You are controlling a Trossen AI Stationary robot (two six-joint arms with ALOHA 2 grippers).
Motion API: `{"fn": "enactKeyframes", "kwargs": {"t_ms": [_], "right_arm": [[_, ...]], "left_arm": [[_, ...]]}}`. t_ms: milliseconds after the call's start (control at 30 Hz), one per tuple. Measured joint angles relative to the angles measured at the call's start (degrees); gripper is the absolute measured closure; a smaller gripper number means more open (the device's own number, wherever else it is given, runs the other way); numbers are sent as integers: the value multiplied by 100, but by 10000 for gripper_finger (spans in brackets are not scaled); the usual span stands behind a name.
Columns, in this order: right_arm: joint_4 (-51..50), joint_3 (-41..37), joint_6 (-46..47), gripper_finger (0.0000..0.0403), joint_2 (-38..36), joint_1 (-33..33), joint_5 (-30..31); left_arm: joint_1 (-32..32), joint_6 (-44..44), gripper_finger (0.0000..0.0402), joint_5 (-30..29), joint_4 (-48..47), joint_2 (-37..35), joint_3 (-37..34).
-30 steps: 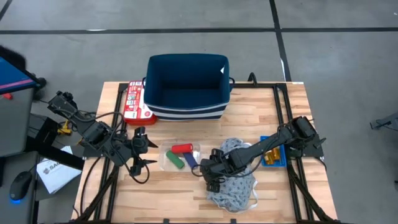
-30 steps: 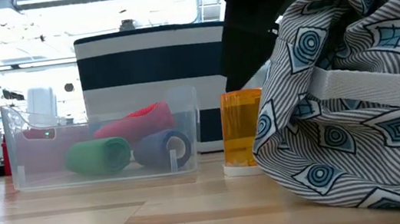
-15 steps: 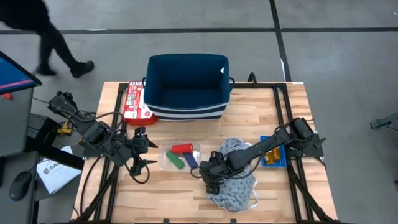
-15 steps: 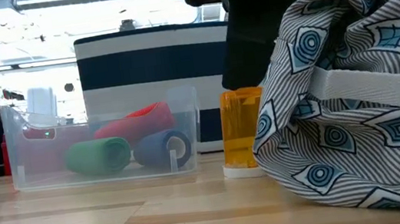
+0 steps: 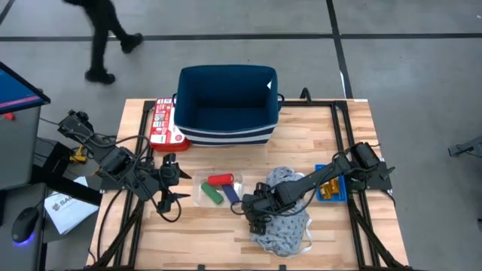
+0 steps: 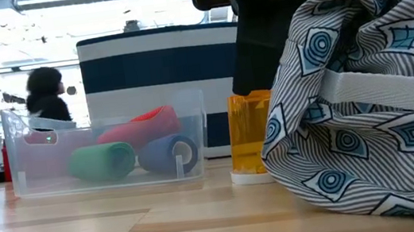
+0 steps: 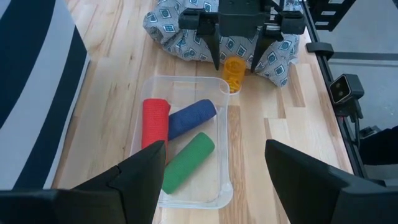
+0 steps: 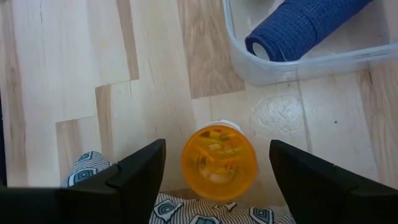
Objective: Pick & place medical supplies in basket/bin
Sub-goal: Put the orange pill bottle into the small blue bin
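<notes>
My right gripper (image 8: pixel 217 163) sits a touch lower over the orange pill bottle (image 8: pixel 219 160) than a second ago, fingers spread either side. Behind the table, a person (image 5: pixel 103 36) walks further along the floor, showing beyond the clear tray (image 6: pixel 108 157).

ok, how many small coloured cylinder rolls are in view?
3, all lying in the clear plastic tray: red cylinder, blue cylinder, green cylinder. More could be hidden under the grey patterned cloth.
</notes>
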Motion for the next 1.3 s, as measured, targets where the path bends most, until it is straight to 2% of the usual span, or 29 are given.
{"fn": "enactKeyframes", "kwargs": {"t_ms": [367, 833, 1300], "right_arm": [[-50, 0, 0, 141, 0, -24, -140], [-52, 0, 33, 147, 0, -61, -145], [-111, 0, 105, 225, -2, -61, -258]], "left_arm": [[0, 0, 135, 1, 0, 0, 0], [0, 0, 135, 2, -2, 0, 0], [0, 0, 135, 2, -2, 0, 0]]}}
